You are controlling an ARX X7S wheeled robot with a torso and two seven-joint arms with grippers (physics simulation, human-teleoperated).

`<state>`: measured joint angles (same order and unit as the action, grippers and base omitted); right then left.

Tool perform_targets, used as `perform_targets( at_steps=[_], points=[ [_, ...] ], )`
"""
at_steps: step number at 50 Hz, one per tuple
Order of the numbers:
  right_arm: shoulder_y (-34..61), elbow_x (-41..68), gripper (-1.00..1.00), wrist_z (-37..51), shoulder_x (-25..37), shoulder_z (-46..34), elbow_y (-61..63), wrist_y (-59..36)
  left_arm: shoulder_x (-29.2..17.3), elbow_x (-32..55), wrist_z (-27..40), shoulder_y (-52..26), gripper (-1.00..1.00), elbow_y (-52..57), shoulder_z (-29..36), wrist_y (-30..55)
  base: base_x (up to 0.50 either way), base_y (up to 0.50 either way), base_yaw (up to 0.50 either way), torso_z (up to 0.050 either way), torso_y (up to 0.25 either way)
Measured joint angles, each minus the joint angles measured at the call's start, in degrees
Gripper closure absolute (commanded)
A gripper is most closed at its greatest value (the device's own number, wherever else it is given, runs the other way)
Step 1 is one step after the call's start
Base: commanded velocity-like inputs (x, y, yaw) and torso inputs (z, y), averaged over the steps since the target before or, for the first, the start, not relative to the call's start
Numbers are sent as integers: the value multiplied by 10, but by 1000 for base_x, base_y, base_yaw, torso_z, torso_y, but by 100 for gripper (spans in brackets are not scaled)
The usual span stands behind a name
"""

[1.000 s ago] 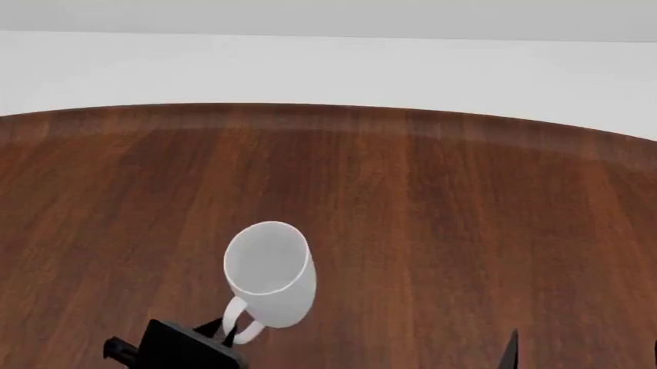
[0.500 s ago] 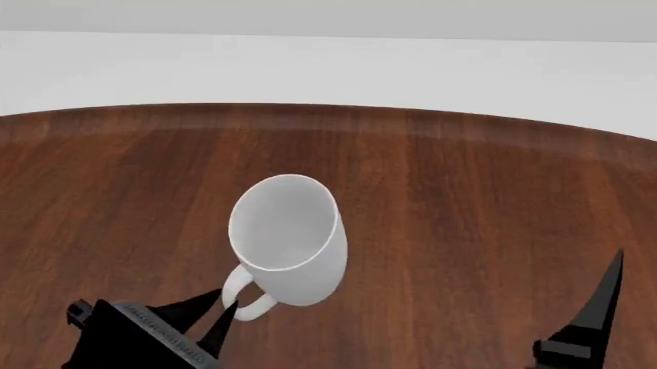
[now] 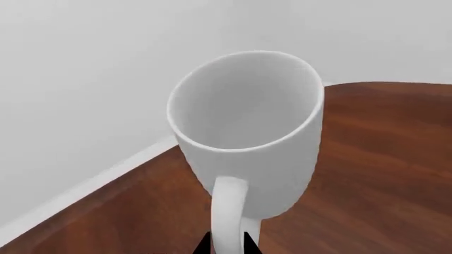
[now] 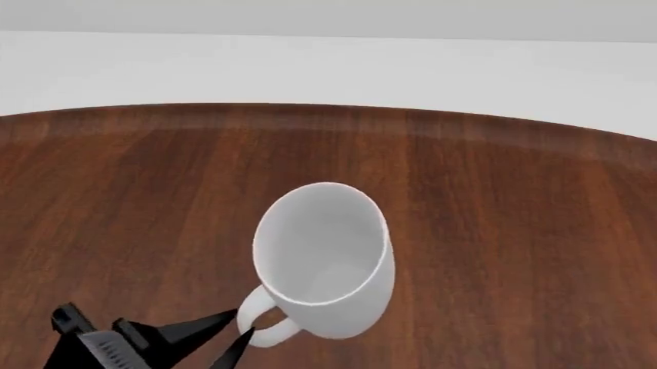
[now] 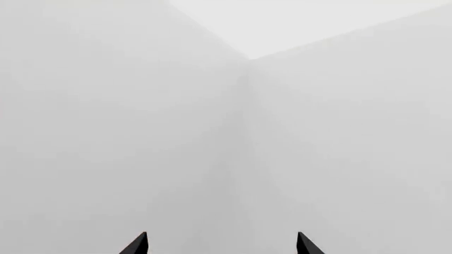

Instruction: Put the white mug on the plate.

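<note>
The white mug [image 4: 326, 261] is plain and glossy, held in the air above the brown wooden table [image 4: 493, 215], mouth tilted up toward the head camera. My left gripper [image 4: 238, 329] is shut on its loop handle at the lower left. In the left wrist view the mug [image 3: 249, 129] fills the middle, and the black fingertips [image 3: 203, 244] pinch the handle on both sides. My right gripper [image 5: 220, 244] is open and empty, facing only blank white walls; it does not show in the head view. The plate is out of view.
The round wooden table's far edge [image 4: 328, 108] curves across the head view, with pale floor and wall behind it. The left wrist view shows the table edge [image 3: 106, 182] against a white wall.
My left gripper has carried the mug to the right and closer to the head camera. The right gripper's finger, at the lower right half a second ago, has left the head view.
</note>
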<state>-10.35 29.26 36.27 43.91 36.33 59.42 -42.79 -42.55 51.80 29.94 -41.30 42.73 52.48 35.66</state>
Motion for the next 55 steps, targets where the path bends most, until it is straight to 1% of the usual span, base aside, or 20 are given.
perform_targets(
  at_steps=[8, 21, 35, 55],
  points=[
    [-63, 67, -100, 74, 54, 44, 2, 32, -12, 42, 13, -5, 100, 57, 12, 36, 0, 0, 0, 0, 0],
    [-124, 129, -100, 144, 109, 83, 1, 65, -17, 39, 16, 18, 100, 105, 58, 70, 0, 0, 0, 0, 0],
    [-155, 151, -100, 171, 132, 96, -4, 85, -28, 22, 11, 35, 100, 123, 102, 98, 0, 0, 0, 0, 1],
    [-149, 141, -100, 182, 151, 51, -27, 115, -47, 22, 5, 54, 100, 142, 151, 129, 0, 0, 0, 0, 0]
  ],
)
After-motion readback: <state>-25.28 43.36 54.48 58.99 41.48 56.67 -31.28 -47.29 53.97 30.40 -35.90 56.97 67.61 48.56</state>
